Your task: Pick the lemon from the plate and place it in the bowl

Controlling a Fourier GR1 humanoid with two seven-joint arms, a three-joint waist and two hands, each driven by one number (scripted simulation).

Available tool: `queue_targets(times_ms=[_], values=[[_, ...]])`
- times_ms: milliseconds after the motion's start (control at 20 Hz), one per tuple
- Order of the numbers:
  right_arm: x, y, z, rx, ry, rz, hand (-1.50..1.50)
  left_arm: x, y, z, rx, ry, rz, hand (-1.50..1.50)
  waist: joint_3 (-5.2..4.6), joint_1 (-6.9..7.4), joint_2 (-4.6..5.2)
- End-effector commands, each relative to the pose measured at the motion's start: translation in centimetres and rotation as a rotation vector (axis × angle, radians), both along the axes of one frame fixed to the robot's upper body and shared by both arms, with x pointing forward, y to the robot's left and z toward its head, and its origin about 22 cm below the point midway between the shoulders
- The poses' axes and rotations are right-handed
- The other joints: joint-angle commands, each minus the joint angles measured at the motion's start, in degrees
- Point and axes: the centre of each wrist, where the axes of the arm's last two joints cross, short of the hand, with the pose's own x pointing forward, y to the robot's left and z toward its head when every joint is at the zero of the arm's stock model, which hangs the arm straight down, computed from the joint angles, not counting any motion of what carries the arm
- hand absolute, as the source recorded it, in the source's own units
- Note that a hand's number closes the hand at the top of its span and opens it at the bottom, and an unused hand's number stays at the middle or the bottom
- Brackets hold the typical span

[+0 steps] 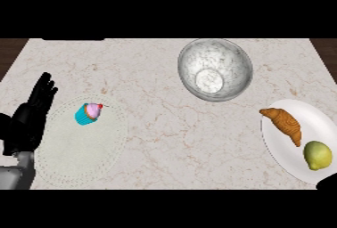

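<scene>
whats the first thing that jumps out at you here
The shiny metal bowl at the counter's far side draws the eye first. Next comes the white plate at the right edge, with a croissant and the lemon on it. At the left, the open left hand rests beside a bright cupcake.

Yellow lemon (317,155) on plate (280,142) (white), bowl (215,69) apart

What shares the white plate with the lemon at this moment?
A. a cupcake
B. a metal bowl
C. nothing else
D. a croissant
D. On the white plate at the right edge of the counter, a croissant lies just beyond the lemon; the cupcake sits on a pale mat at the left, and the metal bowl stands apart on the counter.
</scene>
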Motion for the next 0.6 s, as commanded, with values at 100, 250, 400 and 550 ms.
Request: queue_targets(times_ms=[100, 250, 400, 550], values=[[0.3, 0.4, -1.2, -0.093, -0.035, 0.03, -1.5, 1.4, -0.1, -0.6, 0.003, -0.004, 0.008, 0.0, -0.01, -0.44, -0.02], [0.0, -0.3, -0.7, -0.07, -0.001, 0.011, -1.5, 0.1, -1.7, 1.4, -0.004, -0.003, 0.009, 0.0, 0.0, -0.33, -0.09], [1.2, 1.1, -3.7, -0.023, 0.016, 0.008, -1.5, 0.6, -0.7, 0.5, 0.0, -0.006, 0.008, 0.0, -0.01, -0.25, -0.03], [0.9, 0.5, -5.1, -0.001, 0.048, -0.02, -1.5, -0.3, 1.2, 0.9, -0.003, 0.005, 0.006, 0.0, 0.0, -0.13, -0.06]])
